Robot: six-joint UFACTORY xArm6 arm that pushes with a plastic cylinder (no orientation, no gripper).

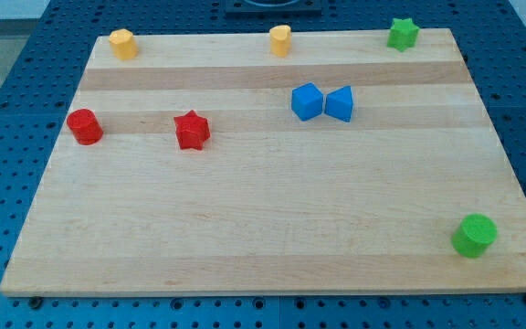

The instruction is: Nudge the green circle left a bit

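Green circle (475, 235) down in the near right corner of the wooden board (263, 238), close to the right edge and the near edge, well apart from everything else. Looks like a short, solid cylinder: probably light, stiff, smooth-sided, likely to slide easily on the bare wood and perhaps to spin or roll off line if caught off-centre. No taking hold here, only pushing, so best contact judged to be the right-hand wall of the disc, dead centre, low and square, with a short gentle shove leftward. Tip not showing anywhere in view, so no telling where the rod stands relative to the blocks, and nothing to report on fingers either, since they are out of view too. Plenty of open board to the left of the target. Far right corner: green star (403, 33). Along the far edge: yellow block (280, 40) mid-board, another yellow block (121, 43) to the left. Mid-far: blue block (306, 101) touching or just beside a blue triangle (340, 103). Left side: red star (191, 130), red circle (85, 126).
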